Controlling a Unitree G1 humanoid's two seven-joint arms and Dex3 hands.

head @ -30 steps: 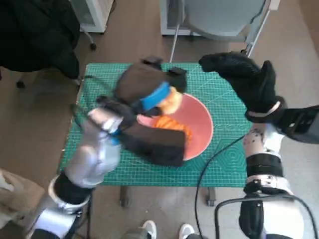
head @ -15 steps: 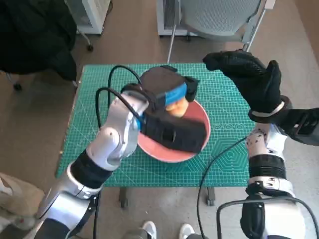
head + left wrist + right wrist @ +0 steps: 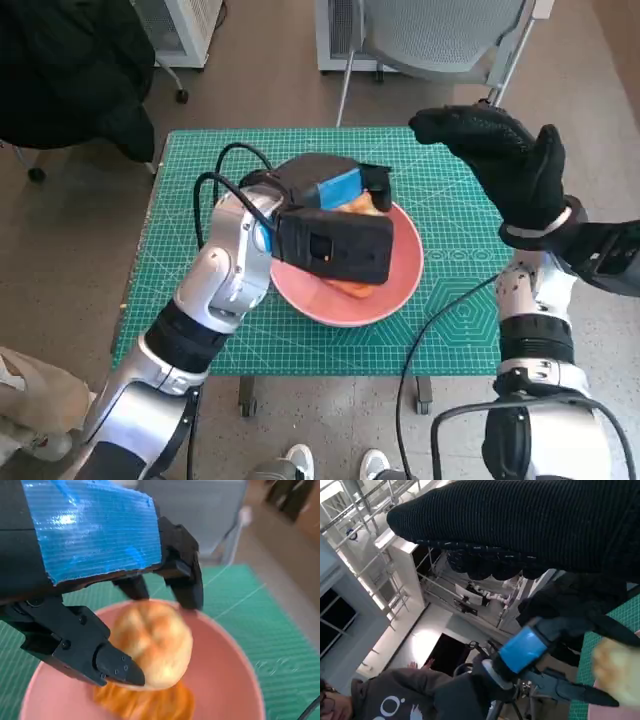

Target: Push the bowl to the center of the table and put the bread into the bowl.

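Since a second ago my left hand (image 3: 335, 190) has come down a little over the bowl (image 3: 400, 285), carrying the bread (image 3: 150, 645) with it; half a second ago it was already there and has shifted only slightly since. Bowl position unchanged over the last half second, near the middle of the green mat (image 3: 460, 330).

Near: pink bowl sits on the mat, roughly central. Something orange (image 3: 145, 705) lies inside it, under the bread.

Left hand: fingers (image 3: 182, 575) opening around the round golden bread roll, one black tip on either side of it. Bread is being released over the bowl's inside; cannot tell whether it touches the orange item beneath.

Right hand (image 3: 505, 165): raised above the far right part of the table, well apart from the bowl, holding nothing, fingers extended.

Far: grey chair (image 3: 440, 35) beyond the table's far edge; a person (image 3: 385, 700) shows in the right wrist view.
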